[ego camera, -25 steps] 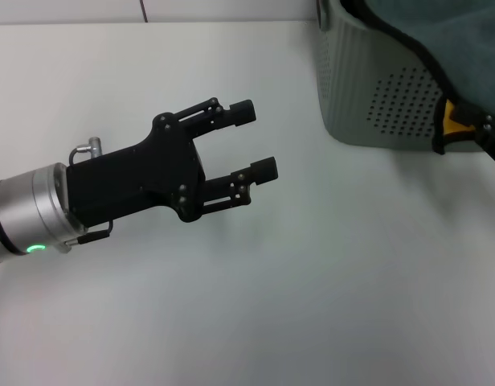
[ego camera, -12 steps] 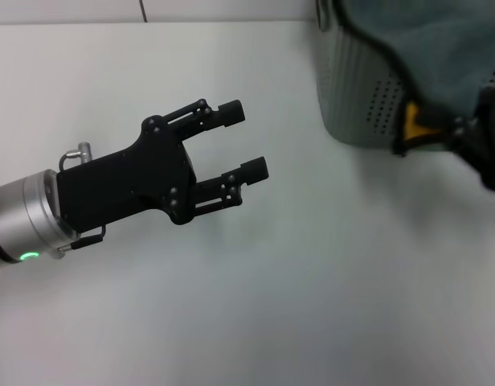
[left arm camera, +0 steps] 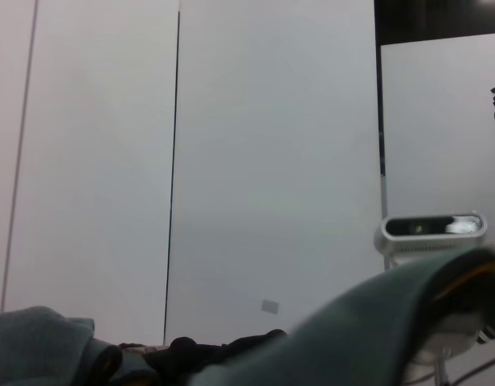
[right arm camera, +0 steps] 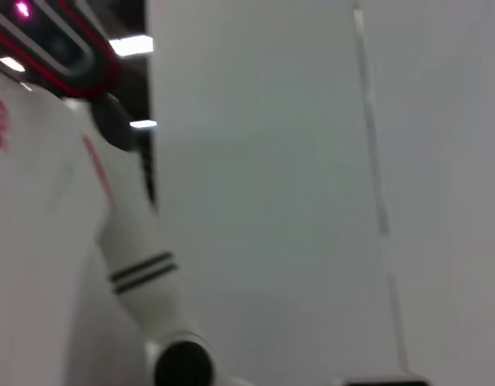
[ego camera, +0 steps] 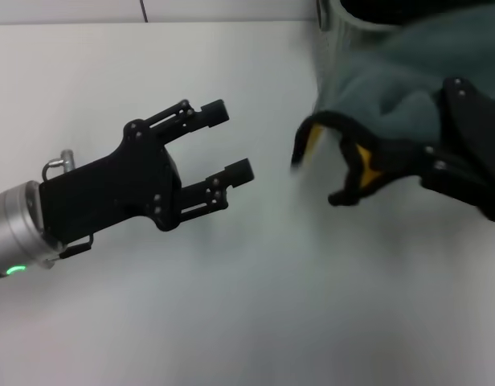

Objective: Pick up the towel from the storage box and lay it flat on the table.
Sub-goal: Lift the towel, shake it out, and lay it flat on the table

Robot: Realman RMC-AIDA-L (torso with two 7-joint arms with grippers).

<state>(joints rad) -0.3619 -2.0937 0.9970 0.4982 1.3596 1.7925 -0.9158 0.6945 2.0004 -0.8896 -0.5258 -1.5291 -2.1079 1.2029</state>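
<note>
Towel (ego camera: 408, 88) hung teal side up from the right tool (ego camera: 440, 165), clenched on its black-bordered edge near a yellow corner, with the cloth trailing out of the storage box (ego camera: 332, 32) and its free edge curled above the tabletop (ego camera: 255, 305). The left tool (ego camera: 223, 145) hovered apart from it over bare tabletop, jaws spread and grasping nothing. With only one edge gripped, the curled border could likely fold under as it landed, or snag on the box rim.
</note>
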